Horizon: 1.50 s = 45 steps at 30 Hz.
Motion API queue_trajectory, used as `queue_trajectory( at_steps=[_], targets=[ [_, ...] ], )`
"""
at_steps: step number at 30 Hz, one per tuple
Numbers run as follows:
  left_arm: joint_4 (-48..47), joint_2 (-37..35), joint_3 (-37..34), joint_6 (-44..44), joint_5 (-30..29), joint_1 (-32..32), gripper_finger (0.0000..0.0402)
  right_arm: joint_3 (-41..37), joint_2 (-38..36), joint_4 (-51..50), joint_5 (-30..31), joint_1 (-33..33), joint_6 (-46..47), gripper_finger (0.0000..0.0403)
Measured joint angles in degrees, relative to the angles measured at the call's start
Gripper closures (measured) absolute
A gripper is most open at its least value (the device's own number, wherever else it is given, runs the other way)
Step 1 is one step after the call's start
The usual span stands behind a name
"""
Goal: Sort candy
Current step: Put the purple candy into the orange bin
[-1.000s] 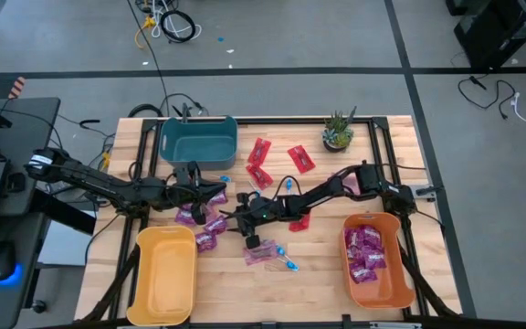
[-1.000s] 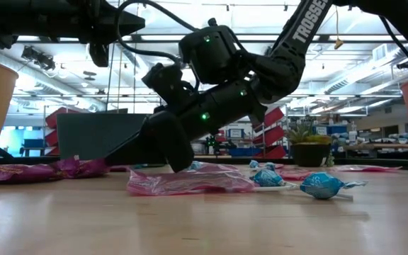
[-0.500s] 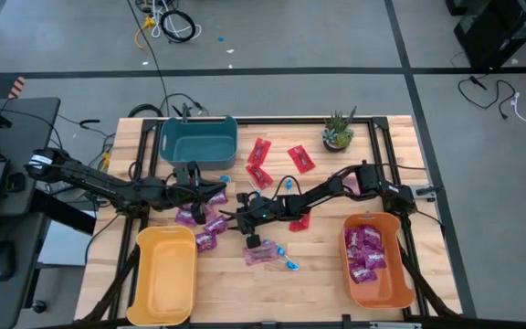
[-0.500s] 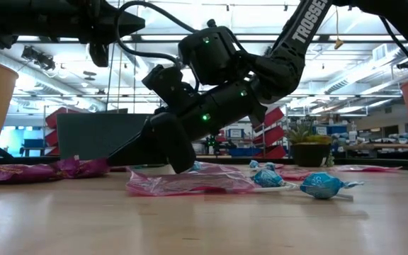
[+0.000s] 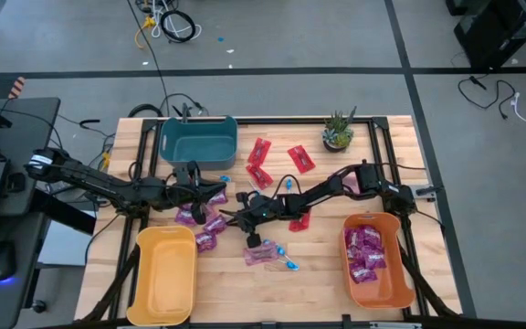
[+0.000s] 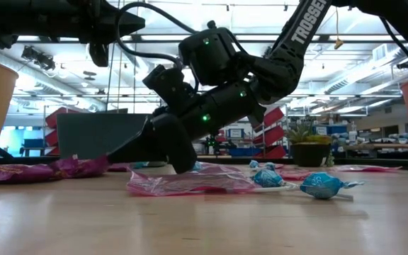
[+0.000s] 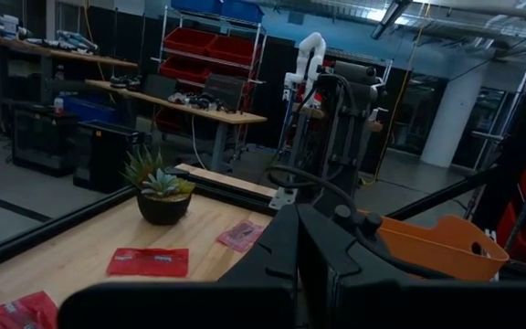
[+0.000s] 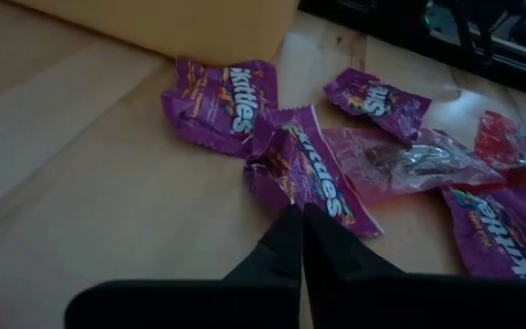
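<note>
- The right gripper (image 8: 295, 215) is down low on the table (image 5: 318, 274). Its two fingers are squeezed tight together.
- The right wrist view shows the tips. They touch the edge of a purple packet (image 8: 292, 169) that lies right in front of them. I cannot tell if they have pinched it.
- That view also shows more purple packets (image 8: 222, 96) a bit past the tips, with the yellow bin (image 8: 181, 23) beyond them.
- The high view is the only one that shows the whole table. There, the red packets (image 5: 261, 160) lie off to one side of the right jaws. The orange bin (image 5: 345, 247) is far behind them and has purple candy (image 5: 365, 251) in it.
- The low view shows blue lollipops (image 6: 321, 185) and a see-through pink packet (image 6: 190, 180) lying close to the right arm.
- The left gripper (image 5: 210, 195) is up above other purple packets, near the teal bin (image 5: 167, 146). Its fingers are closed with nothing seen between them.
- The left wrist view looks across the table. Far past the left jaws it shows the plant (image 7: 161, 187) and a red packet (image 7: 148, 261).
- One second ago the right jaws were open, and now they have snapped together.
- Both arms and all the candy are in the same spots as before.
</note>
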Motion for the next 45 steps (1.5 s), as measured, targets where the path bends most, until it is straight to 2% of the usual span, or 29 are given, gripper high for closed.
queue_trajectory(
  at_steps=[6,13,17,24,30,33,38,41,45],
  targets=[
    [0.0,0.0,0.0,-0.34,0.0,0.0,0.0396,0.0,-0.51,-2.8,0.02,0.02,0.48,0.0403],
    [0.0,0.0,0.0,-0.39,0.0,-0.02,0.0396,0.0,-4.32,-14.83,0.04,0.02,-0.61,0.0403],
    [0.0,0.0,0.0,-0.39,-0.02,-0.01,0.0396,0.0,-6.04,-18.37,0.12,0.07,-1.44,0.0403],
    [-0.02,0.0,0.0,-0.41,-0.02,-0.01,0.0396,0.0,-9.97,-21.03,0.22,0.09,-2.12,0.0403],
    [-0.03,0.0,0.0,-0.18,-0.02,-0.01,0.0396,0.0,-10.34,-20.81,0.24,0.91,-2.33,0.0398],
    [-0.02,0.0,0.0,-0.13,-0.02,-0.02,0.0396,0.0,-10.34,-18.05,0.24,1.78,-4.14,0.0379],
    [-0.04,0.0,0.0,-0.02,-0.02,-0.01,0.0396,0.07,-9.73,-10.52,0.27,2.16,-4.24,0.0322],
    [-0.08,0.0,0.0,0.0,-0.02,-0.02,0.0396,0.1,-7.47,-5.64,2.62,2.23,-2.63,0.029],
    [-0.53,0.0,0.02,0.0,-0.02,-0.02,0.0396,-0.04,-5.06,-4.87,5.2,2.28,-1.33,0.026]
  ],
)
